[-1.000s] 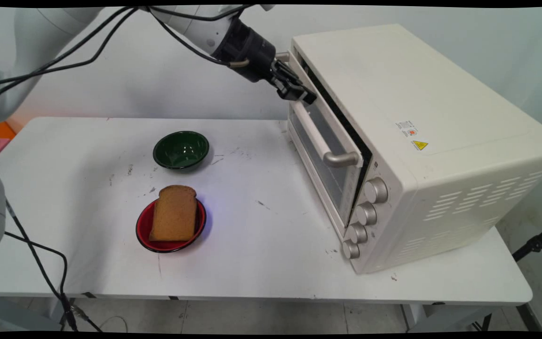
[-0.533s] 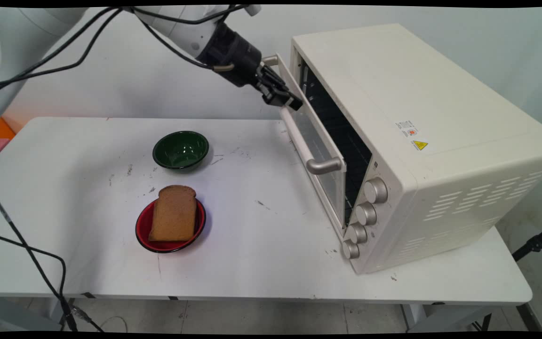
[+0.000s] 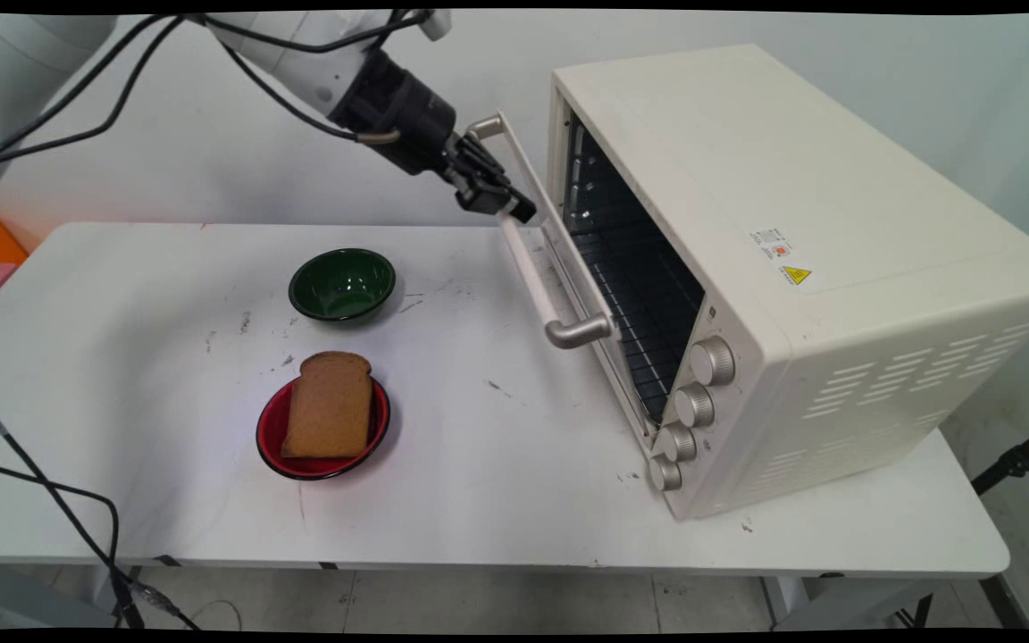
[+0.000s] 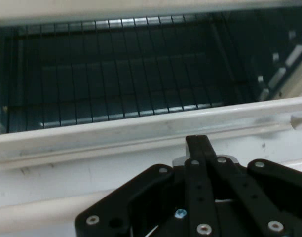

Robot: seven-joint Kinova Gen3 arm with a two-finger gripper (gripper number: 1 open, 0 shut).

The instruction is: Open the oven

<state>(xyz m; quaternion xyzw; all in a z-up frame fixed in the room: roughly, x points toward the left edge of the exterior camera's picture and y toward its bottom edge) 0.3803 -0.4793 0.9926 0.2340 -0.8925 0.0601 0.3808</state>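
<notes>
Fingers of the black gripper [image 3: 514, 211] appear clamped on the upper part of the toaster oven's handle [image 3: 528, 263], a long cream bar with brushed-metal ends; from the hand view the linkage looks folded narrow, though the fingertips themselves are hard to make out. The oven door [image 3: 568, 268], glass-paned in a cream frame, stands tilted partway open from its bottom hinge. Behind it the dark cavity shows a wire rack [image 4: 116, 89]. The toaster oven [image 3: 791, 268] is a boxy cream metal case with four round silver knobs [image 3: 693, 406] and slotted vents. On the scuffed white tabletop [image 3: 497, 482] sit a glossy green bowl [image 3: 342, 284] and, nearer, a red plate [image 3: 275, 442] carrying a brown bread slice [image 3: 329, 417].
</notes>
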